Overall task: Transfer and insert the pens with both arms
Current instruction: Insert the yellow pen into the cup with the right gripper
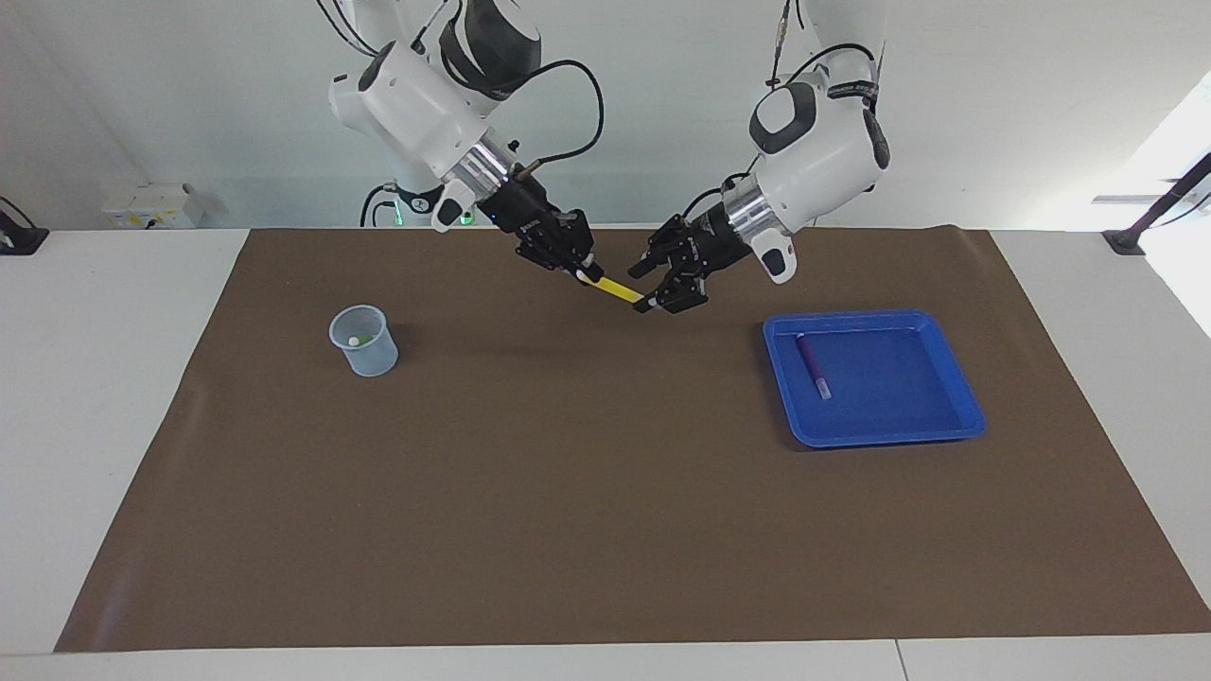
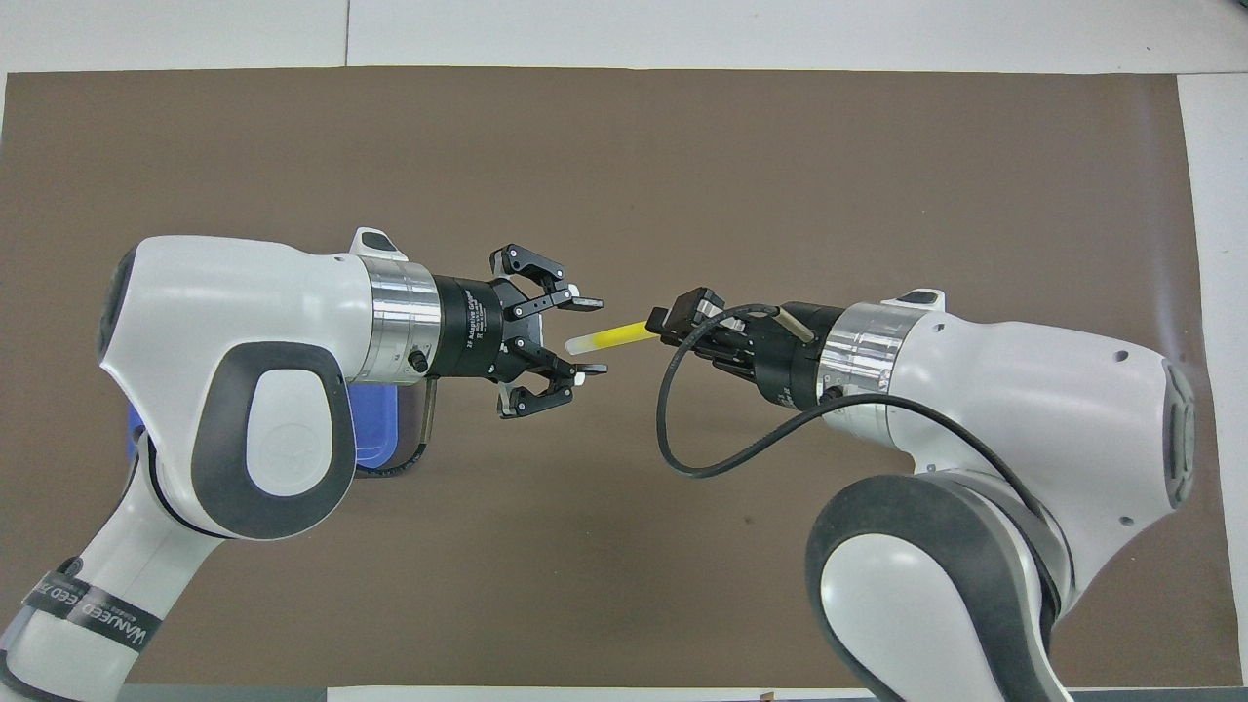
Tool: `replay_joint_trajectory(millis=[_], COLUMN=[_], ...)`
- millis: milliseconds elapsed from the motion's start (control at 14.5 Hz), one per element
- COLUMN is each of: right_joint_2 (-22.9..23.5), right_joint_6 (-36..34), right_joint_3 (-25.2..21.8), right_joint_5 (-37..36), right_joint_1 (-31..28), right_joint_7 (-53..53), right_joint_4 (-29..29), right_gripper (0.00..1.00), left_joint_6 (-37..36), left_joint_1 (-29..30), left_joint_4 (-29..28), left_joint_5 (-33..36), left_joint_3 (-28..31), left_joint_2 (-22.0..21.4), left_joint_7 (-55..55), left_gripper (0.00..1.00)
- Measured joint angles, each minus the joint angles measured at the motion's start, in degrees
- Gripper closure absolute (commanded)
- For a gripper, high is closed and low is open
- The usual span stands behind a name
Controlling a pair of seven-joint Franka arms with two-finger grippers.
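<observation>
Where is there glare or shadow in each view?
Facing view: bright glare washes out the table corner at the left arm's end; the cup and tray cast soft shadows on the mat. Overhead view: even light, and the arms hide most of the tray.

Yellow pen (image 1: 617, 287) held tilted in the air over the brown mat (image 1: 605, 492), clamped at one end by the right gripper (image 1: 579, 270), pale whitish end (image 2: 577, 342) poking between the spread fingers of the left gripper (image 1: 662, 288), not touching them. Purple pen (image 1: 812, 365) lay flat in the blue tray (image 1: 956, 383), pale end pointing away from the robots. Green pen (image 1: 354, 340) stood inside the clear cup (image 1: 364, 355), only its tip visible.
</observation>
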Motion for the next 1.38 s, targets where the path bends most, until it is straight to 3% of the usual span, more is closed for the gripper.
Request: replay_joint_trajectory(millis=[138,344,620,895,1170,1377], right_joint_2=[-1.38,-4.36,-3.48,-1.96,-0.81,-0.53], right_joint_6=[-9.55,-23.98,-35.13,-33.19,-27.81,-25.94], right_joint_3=[-0.27,-0.86,-1.34,-0.57,-0.71,-0.74], right_joint_5=[-7.57,-14.32,-27.78,-38.45,-39.06,-39.08], right_joint_1=[-4.06,-13.94,-24.41,-24.74,-25.11,-25.81], right_joint_7=[-3.95,-22.68,-45.31,-48.20,-48.26,-48.32], right_joint_4=[0.57,1.44,7.75,8.25,3.00,-0.11], right_gripper=[1.00,1.00,1.00,1.00,1.00,1.00], left_joint_6=[-3.00,-9.73,-15.63,-16.18,-11.85,-5.42], left_joint_1=[1.65,7.71,12.29,15.13,18.37,18.49], left_joint_4=[-0.01,0.23,0.34,-1.76,-6.81,-10.45], left_joint_5=[3.37,9.86,17.29,28.24,36.30,41.77], left_joint_3=[0.15,0.45,0.64,0.72,0.80,0.69], left_joint_2=[-0.16,-0.42,-0.61,-0.43,0.47,2.76], left_joint_7=[3.49,11.05,26.37,46.57,68.92,76.55], left_gripper=[0.00,0.00,0.00,0.00,0.00,0.00])
